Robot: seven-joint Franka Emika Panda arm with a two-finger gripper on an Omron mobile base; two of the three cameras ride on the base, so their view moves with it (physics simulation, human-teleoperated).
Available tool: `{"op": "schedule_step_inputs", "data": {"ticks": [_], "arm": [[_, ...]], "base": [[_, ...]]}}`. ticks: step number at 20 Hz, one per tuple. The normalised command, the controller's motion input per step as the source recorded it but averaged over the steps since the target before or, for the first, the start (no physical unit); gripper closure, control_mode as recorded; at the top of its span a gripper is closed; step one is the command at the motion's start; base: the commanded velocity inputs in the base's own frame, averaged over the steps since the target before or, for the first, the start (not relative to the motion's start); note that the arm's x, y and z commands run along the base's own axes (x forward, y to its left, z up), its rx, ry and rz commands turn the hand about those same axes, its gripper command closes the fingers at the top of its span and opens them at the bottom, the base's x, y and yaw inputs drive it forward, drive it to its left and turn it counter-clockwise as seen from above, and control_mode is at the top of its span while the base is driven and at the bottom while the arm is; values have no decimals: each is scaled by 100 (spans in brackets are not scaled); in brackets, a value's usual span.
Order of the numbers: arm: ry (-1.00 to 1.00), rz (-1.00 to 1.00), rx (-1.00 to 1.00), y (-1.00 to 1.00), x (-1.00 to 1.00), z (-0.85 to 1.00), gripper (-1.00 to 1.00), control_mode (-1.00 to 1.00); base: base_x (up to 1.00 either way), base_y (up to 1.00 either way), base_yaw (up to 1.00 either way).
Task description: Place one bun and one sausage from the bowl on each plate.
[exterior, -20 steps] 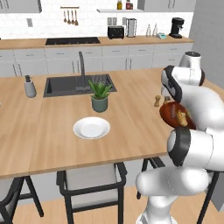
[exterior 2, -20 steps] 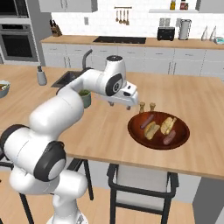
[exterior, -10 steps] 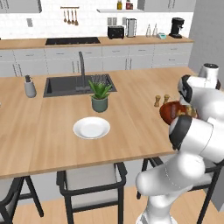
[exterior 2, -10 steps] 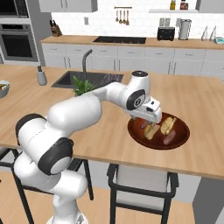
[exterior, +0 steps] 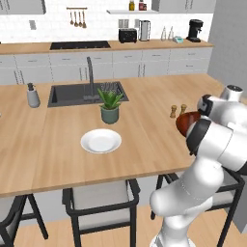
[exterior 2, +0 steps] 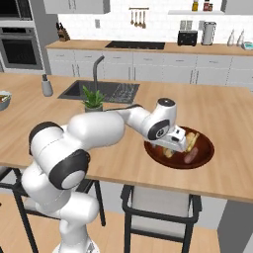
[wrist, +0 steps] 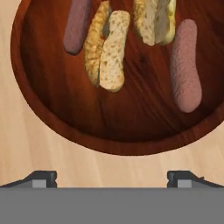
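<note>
Wooden bowl [wrist: 57, 109] on the island counter [exterior 2: 232, 118], near its front right edge, holding two split buns [wrist: 107, 46] [wrist: 154, 19] between two sausages [wrist: 185, 65] [wrist: 77, 24]; one sausage lies at each side of the bowl. Gripper [wrist: 112, 177] poised over the bowl's near rim, fingers spread wide with nothing between them. White plate [exterior: 101, 141] set well to the left on the same counter, bare of food. Potted plant [exterior: 110, 106] stands just behind the plate, with the sink [exterior: 72, 94] beyond it. Salt and pepper shakers [exterior: 177, 111] stand beside the bowl.
</note>
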Motion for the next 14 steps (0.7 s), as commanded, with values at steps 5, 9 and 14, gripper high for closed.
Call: {"op": "schedule_step_inputs", "data": {"ticks": [5,9,14], "arm": [[-1,8,3,0,49,-18,-100,-100],[0,0,0,-1,48,-19,-100,-100],[2,0,3,-3,36,-29,-100,-100]], "base": [[0,0,0],[0,0,0],[0,0,0]]}}
